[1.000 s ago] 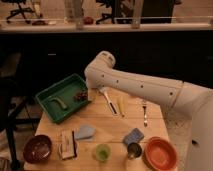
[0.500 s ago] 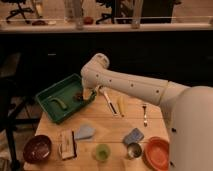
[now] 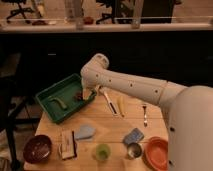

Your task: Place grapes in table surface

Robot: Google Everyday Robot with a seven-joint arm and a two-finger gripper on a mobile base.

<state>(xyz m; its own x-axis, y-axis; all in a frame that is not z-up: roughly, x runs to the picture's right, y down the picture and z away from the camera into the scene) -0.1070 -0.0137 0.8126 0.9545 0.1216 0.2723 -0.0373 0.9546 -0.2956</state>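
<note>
The green tray sits on the far left of the light wooden table surface. A small dark reddish lump, the grapes, lies in the tray's right part. A curved green vegetable lies in the tray's middle. My gripper hangs from the white arm and is at the tray's right end, where the grapes are. Whether it touches them I cannot tell. The round orange-red fruit is not visible.
Utensils and a fork lie right of the tray. Along the front edge stand a dark brown bowl, a packet, a green cup, a metal cup and an orange bowl. Two bluish pieces lie mid-table.
The arm has swung left and the gripper has moved from above the utensils to the tray's right end, where the grapes are.
</note>
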